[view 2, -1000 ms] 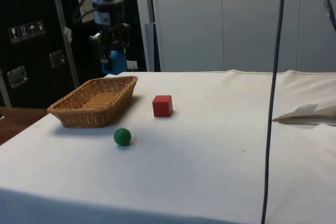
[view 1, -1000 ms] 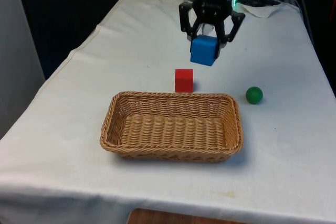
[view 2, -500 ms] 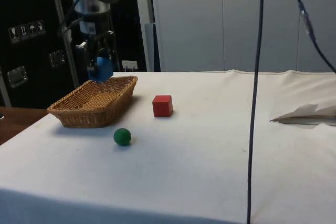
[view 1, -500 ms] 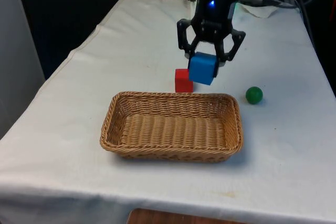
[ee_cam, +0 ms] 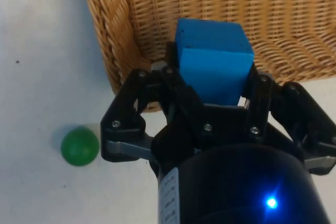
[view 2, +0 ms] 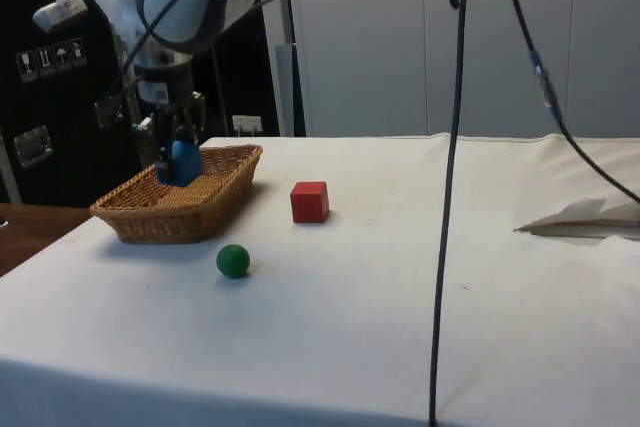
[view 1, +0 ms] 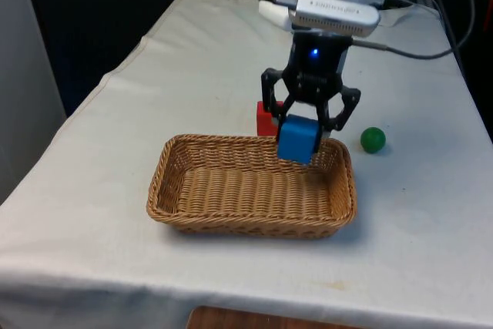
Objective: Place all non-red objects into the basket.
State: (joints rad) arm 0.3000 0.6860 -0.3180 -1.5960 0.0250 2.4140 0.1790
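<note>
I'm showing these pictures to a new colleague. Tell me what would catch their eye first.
First, the black hand holding a blue cube over the far-corner end of the wicker basket, near the front view's right. Next, the red cube on the cloth just behind the basket. Then the green ball lying on the cloth outside the basket, at the front view's right.

Woven wicker basket [view 1: 231, 190], matt blue cube [view 1: 297, 139], white cloth [view 1: 192, 67]

Pale wall panels [view 2: 500, 37] (perhaps cabinet doors)
</note>
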